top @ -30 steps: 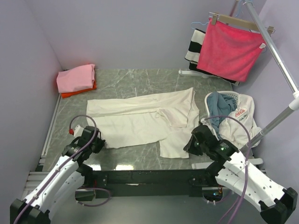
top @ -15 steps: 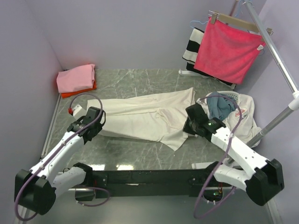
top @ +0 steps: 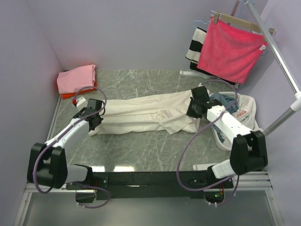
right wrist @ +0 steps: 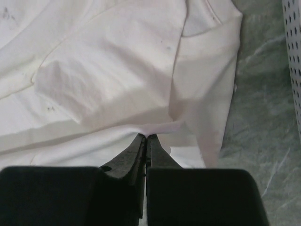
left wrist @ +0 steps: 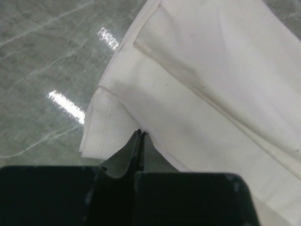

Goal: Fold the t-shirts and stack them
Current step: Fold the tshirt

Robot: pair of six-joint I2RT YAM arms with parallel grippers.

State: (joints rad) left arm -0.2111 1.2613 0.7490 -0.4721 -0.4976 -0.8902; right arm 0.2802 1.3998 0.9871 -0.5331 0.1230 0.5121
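A cream t-shirt [top: 141, 113] lies across the middle of the table, folded over lengthwise into a long band. My left gripper [top: 95, 121] is at its left end, its jaws shut on a fold of the cream cloth [left wrist: 197, 70] at the tips [left wrist: 140, 133]. My right gripper [top: 192, 112] is at the right end by the sleeve, shut on a pinch of the same shirt [right wrist: 117, 70] at its tips [right wrist: 146, 137]. A folded pink t-shirt [top: 76, 78] rests on a folded orange-red t-shirt [top: 70, 95] in the far left corner.
A white laundry basket [top: 248, 101] holding a blue cloth and a logo shirt stands right of my right arm. Above it are a red cloth on a hanger [top: 230, 49], a striped cloth [top: 195, 47] and a slanted metal pole [top: 282, 61]. Walls close the left and back.
Both grippers carried the shirt's near edge away from the bases and over the far half, so the spread shirt is now a narrower band. Both arms have stretched out.
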